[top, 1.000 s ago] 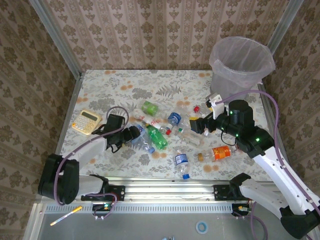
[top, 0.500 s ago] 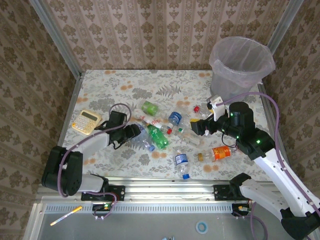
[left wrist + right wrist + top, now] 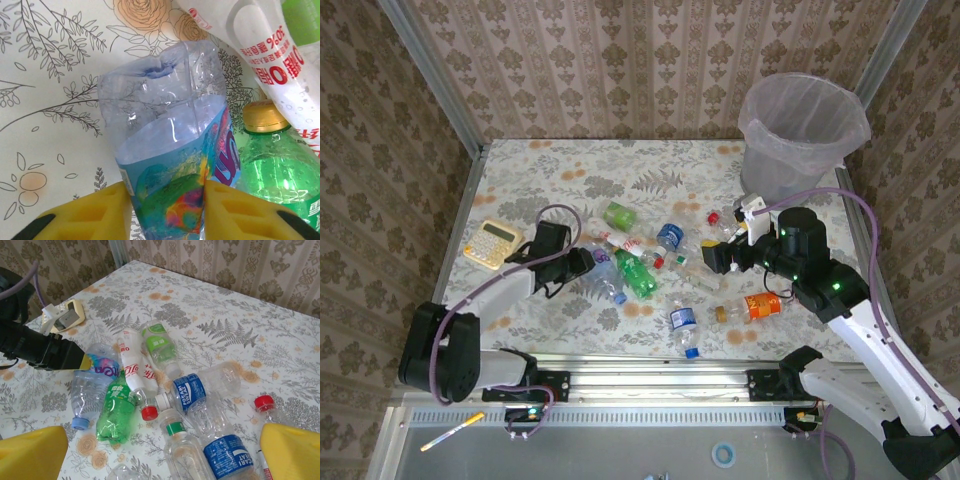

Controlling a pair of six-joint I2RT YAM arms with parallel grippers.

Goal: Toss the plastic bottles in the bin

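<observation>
Several plastic bottles lie scattered mid-table, among them a green one (image 3: pixel 635 275) and an orange one (image 3: pixel 758 306). At the left edge of the pile my left gripper (image 3: pixel 588 262) is shut on a clear bottle with a blue rainbow label (image 3: pixel 165 150); both yellow pads press its label in the left wrist view. That bottle (image 3: pixel 102 365) still rests on the table beside the green bottle (image 3: pixel 280 170). To the right of the pile my right gripper (image 3: pixel 715 255) hovers open, its yellow fingers (image 3: pixel 30 455) spread wide above a clear bottle with a green band (image 3: pixel 176 429). The bin (image 3: pixel 805 130) stands at the far right.
A yellow calculator (image 3: pixel 492 243) lies left of the pile, just behind the left arm. A blue-labelled bottle (image 3: pixel 683 322) lies near the front edge. Patterned walls close in the table at the back and both sides.
The left gripper's fingers have closed onto the rainbow-label bottle. The right gripper has drifted slightly toward the pile and stays wide open.
</observation>
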